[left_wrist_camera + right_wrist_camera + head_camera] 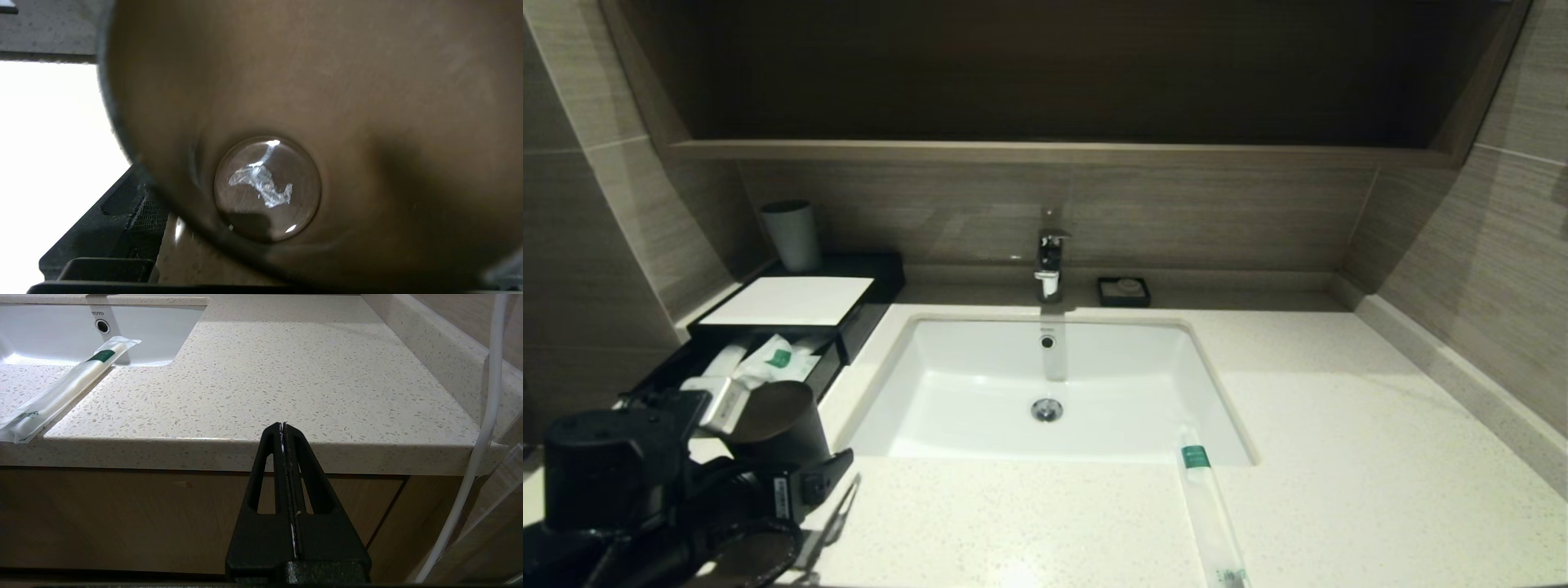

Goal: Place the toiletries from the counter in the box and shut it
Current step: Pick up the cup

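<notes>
Working through the sachets, I am seeing several already lying in the box's [849,327] open drawer, while one long sachet [1207,510] is waiting on the counter [1380,457] at the sink's [980,392] front edge. The drawer is not yet closed.

My left gripper [796,482] is at a dark cup [776,420]; I cannot tell its grip. My right gripper [284,428] is sitting pinched shut, parked below the counter's edge.

I am reading "TOTO" [97,313] on the sink; the green labels are illegible.

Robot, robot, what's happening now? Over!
Left gripper at dark cup, beside open box drawer. Right gripper shut, parked below counter edge. One long sachet on counter by sink.
</notes>
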